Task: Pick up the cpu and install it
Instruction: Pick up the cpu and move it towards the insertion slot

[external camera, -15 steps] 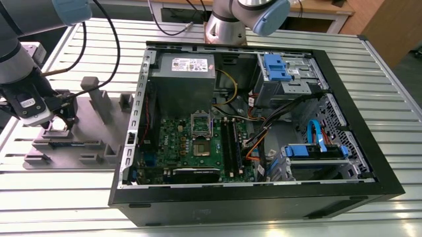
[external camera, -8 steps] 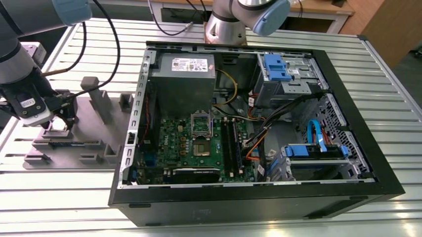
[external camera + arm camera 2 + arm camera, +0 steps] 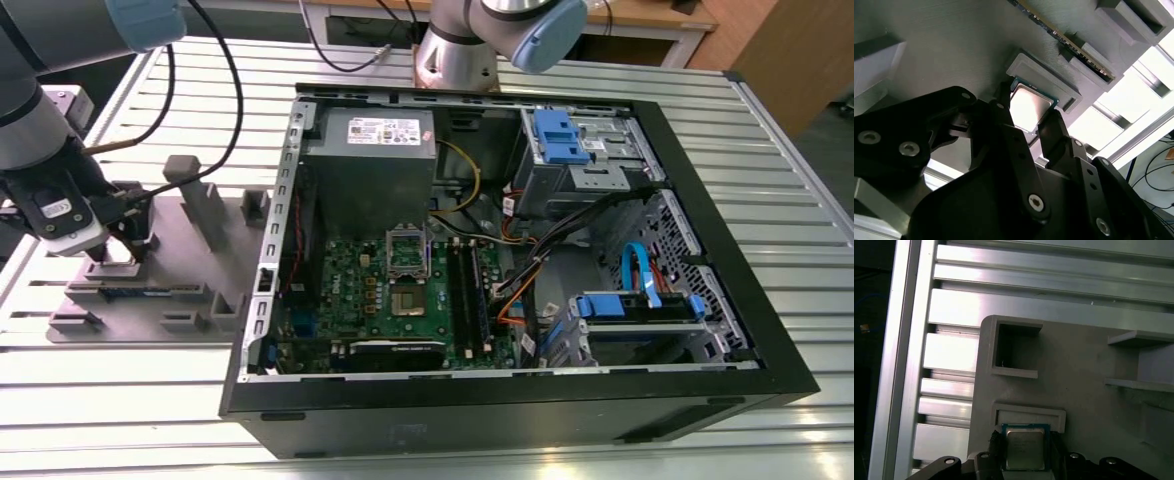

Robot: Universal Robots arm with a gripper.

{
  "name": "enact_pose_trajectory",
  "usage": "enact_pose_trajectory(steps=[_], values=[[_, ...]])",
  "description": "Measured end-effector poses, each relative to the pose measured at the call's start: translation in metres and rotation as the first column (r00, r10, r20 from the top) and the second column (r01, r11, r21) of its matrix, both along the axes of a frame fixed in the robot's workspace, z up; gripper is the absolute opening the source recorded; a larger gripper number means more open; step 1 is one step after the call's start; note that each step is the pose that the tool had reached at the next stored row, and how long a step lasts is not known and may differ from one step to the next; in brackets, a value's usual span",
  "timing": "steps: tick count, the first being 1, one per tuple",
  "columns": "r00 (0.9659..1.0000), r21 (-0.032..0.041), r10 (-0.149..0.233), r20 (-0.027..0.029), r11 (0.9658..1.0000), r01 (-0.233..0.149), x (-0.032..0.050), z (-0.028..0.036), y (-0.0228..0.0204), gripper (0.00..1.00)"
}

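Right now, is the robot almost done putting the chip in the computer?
Not yet. The fingers are closed on the cpu at the grey holder, outside the computer case. Nothing is installed: the socket holds no chip.

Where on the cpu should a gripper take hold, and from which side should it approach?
Probably by two opposite thin edges, coming from straight above: the cpu lies flat, metal top up, in a shallow pocket of the grey fixture.
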State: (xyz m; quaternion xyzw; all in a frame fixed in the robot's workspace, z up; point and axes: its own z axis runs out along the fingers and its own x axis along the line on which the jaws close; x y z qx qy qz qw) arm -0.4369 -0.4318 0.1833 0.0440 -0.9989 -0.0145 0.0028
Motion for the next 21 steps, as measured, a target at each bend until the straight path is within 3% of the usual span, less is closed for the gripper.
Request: enact_pose_trajectory(steps=[21], values=[[1.0000,0.0000,0.000,0.0000,1.0000,0.000,0.0000,0.0025,0.0000,0.47]])
